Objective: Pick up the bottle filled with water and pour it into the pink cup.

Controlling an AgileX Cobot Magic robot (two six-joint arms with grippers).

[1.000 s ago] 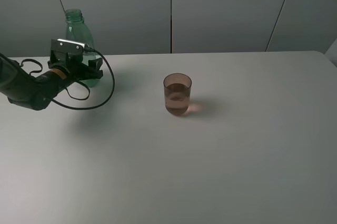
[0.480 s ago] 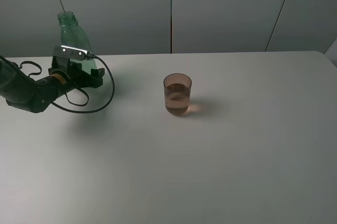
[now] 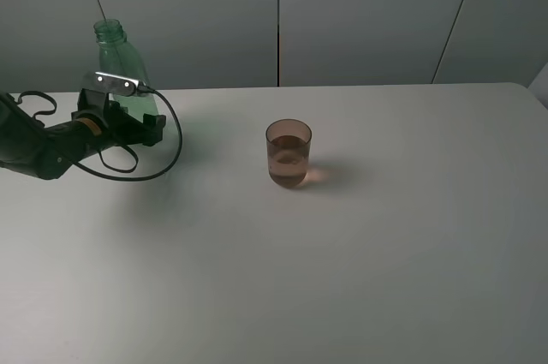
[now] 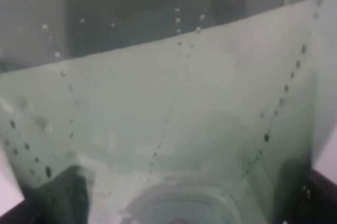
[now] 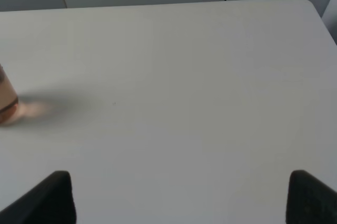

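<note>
Left gripper (image 3: 137,124) is opening around the bottle (image 3: 120,68) at far-left rear of the surface (image 3: 342,278), fingers sitting either side of its lower body w/ green plastic filling the gap between them. Bottle is standing about upright, neck tilting a bit left, uncapped mouth up top; whether its base is touching the surface can't be told, gripper's blocking it. Left wrist view is showing only green bottle wall (image 4: 168,129), pressed close, w/ bubble trails. The pink cup (image 3: 288,152) is sitting upright near mid-surface, well apart from the bottle. Right gripper (image 5: 176,197) is hanging spread wide over bare surface, holding nothing; cup edge (image 5: 5,97) is just peeking in.
</note>
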